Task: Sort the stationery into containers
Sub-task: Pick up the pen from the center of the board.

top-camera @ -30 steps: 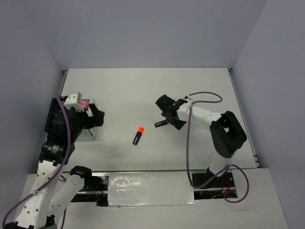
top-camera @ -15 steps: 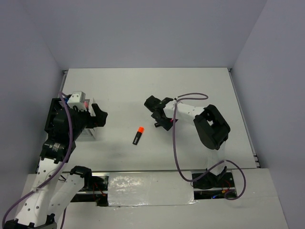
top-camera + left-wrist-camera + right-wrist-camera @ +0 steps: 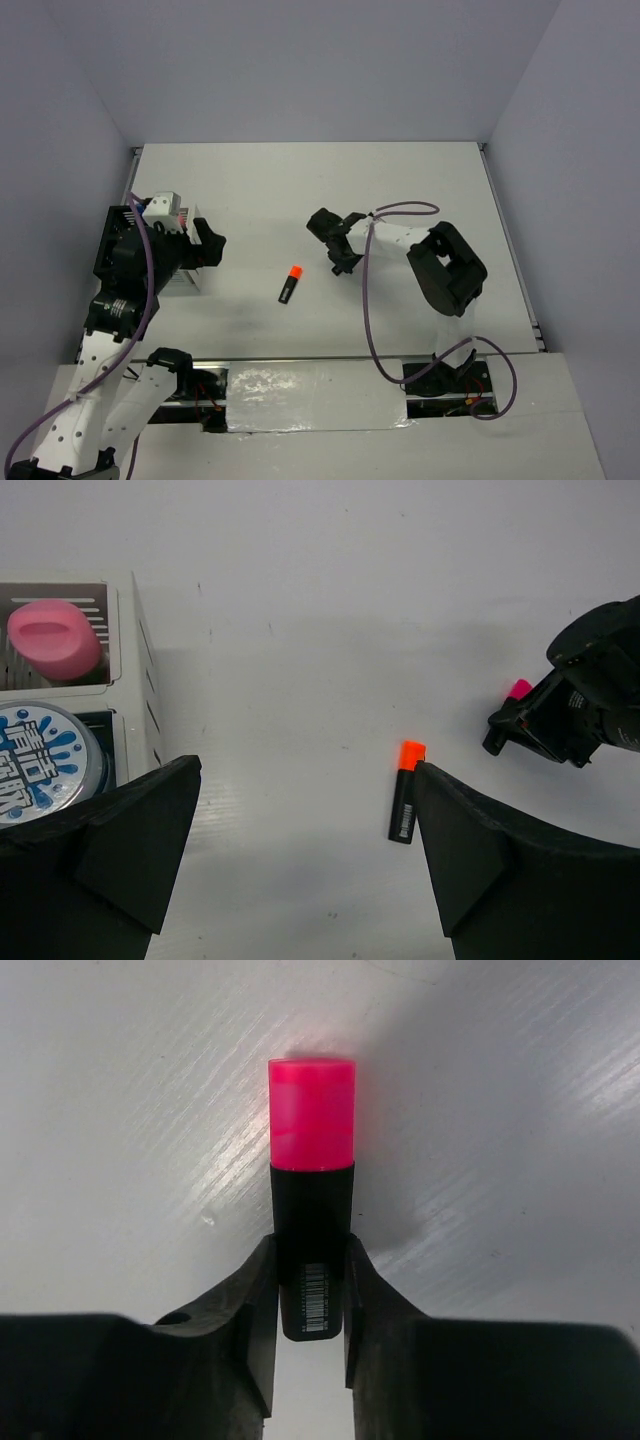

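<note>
The right end effector [image 3: 310, 1270] pinches the pink highlighter [image 3: 312, 1160] by its barrel, cap protruding ahead. The left end effector [image 3: 306, 770] gapes empty; the orange highlighter [image 3: 404, 805] lies on the bench [image 3: 400, 180] between them.

Pink-capped highlighter [image 3: 311, 1222]: white barcode label on black barrel, digits too small to read. Round tin [image 3: 40, 765]: blue brush-style characters on white lid, not legible. Orange-capped highlighter [image 3: 404, 805]: pale label, unreadable.
</note>
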